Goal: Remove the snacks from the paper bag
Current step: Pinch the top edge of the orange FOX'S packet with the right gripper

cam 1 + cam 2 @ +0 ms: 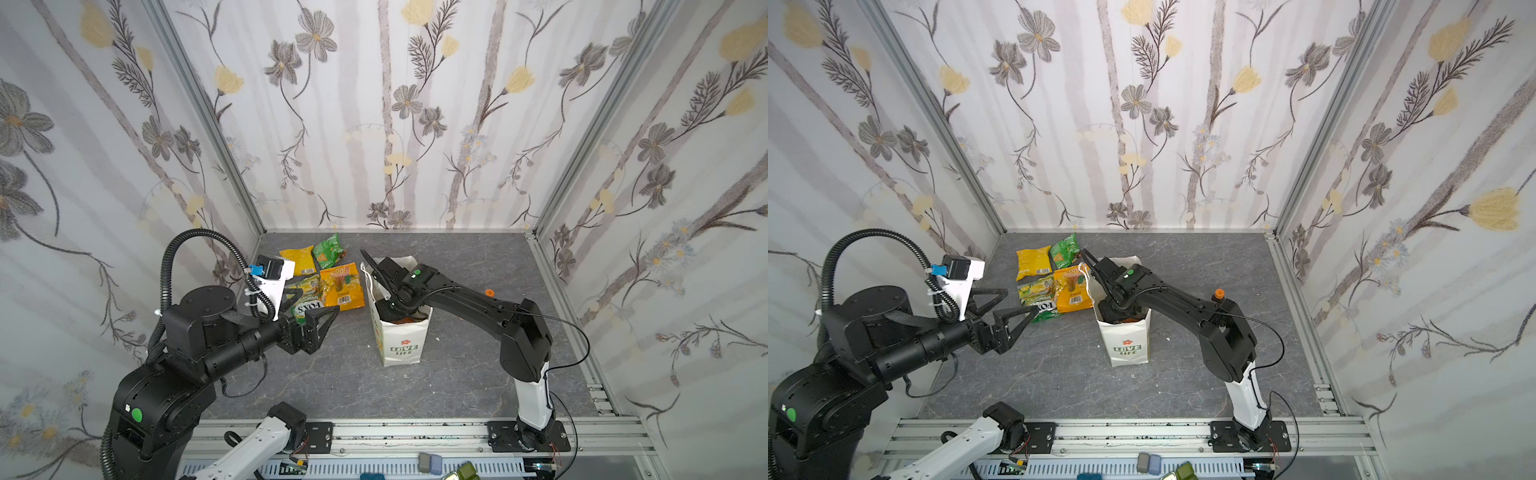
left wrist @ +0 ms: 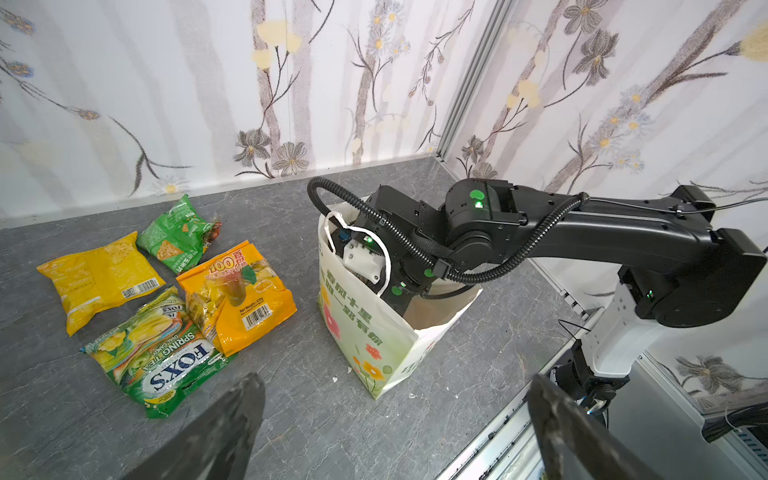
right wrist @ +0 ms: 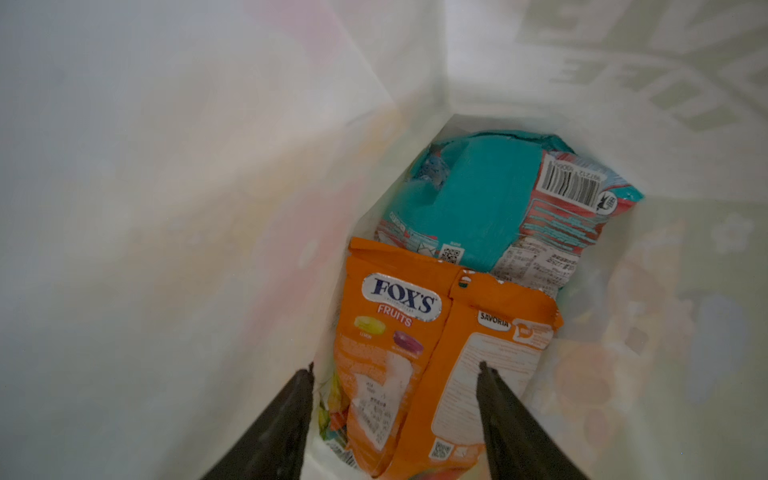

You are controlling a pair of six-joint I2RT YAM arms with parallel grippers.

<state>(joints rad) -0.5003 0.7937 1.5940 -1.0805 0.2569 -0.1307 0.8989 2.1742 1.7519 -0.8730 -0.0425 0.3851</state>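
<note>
In paper bag (image 3: pixel 166 208): orange packet (image 3: pixel 415 353) endwise, logo up.

Your right arm (image 1: pixel 469 299) was plunged into the paper bag (image 1: pixel 401 345), and your left gripper (image 1: pixel 320 301) hung wide open by four snacks (image 1: pixel 343 286) lying on the table (image 1: pixel 457 374).

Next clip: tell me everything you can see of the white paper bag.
The paper bag stands upright, mouth open, on the grey tabletop, four snack packets lying on its left in both top views. It looks like thin white paper, with white cord handles, green "LOVE LIFE" print under a red flower, and a flowered side panel. The right hand reaches inside, jaws apart over an orange FOX'S packet and a teal packet.
</note>
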